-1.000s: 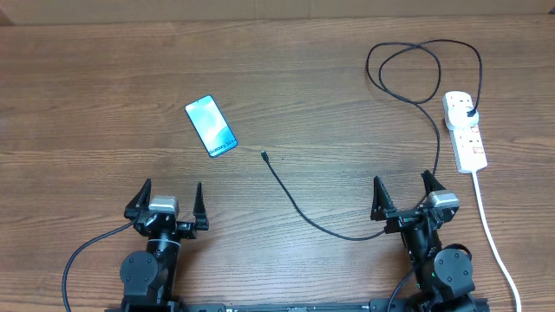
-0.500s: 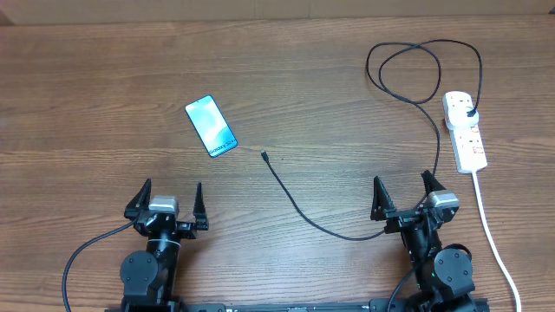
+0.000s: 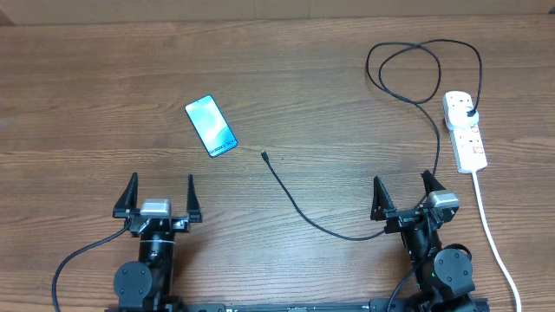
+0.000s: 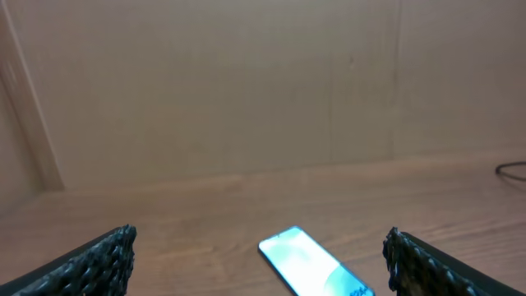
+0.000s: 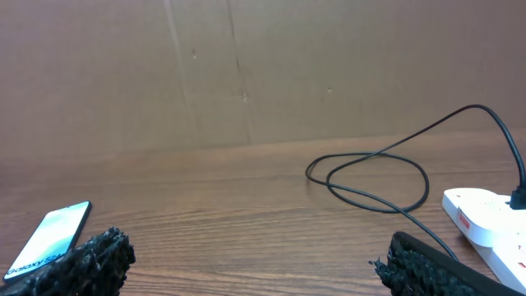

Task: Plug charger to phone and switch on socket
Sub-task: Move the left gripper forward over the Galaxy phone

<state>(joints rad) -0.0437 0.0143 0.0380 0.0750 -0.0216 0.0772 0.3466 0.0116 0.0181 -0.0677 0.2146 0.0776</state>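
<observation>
The phone (image 3: 211,126) lies flat with its light blue screen lit, left of centre; it also shows in the left wrist view (image 4: 316,261) and the right wrist view (image 5: 48,239). The charger's thin black cable (image 3: 299,204) runs from its small connector tip (image 3: 264,155) in a loop at the back (image 5: 374,177) to a black plug (image 3: 470,113) seated in the socket (image 3: 465,131), a white power strip at the right (image 5: 485,215). My left gripper (image 3: 159,197) is open and empty, near the front edge below the phone. My right gripper (image 3: 406,195) is open and empty beside the cable.
The strip's thick white cord (image 3: 492,234) runs toward the front right edge, close to my right arm. A brown cardboard wall (image 4: 246,82) stands along the far edge of the wooden table (image 3: 104,95).
My left gripper has turned and shifted slightly left and forward, its fingers now pointing straight ahead. The right arm, phone and cable have not moved.
</observation>
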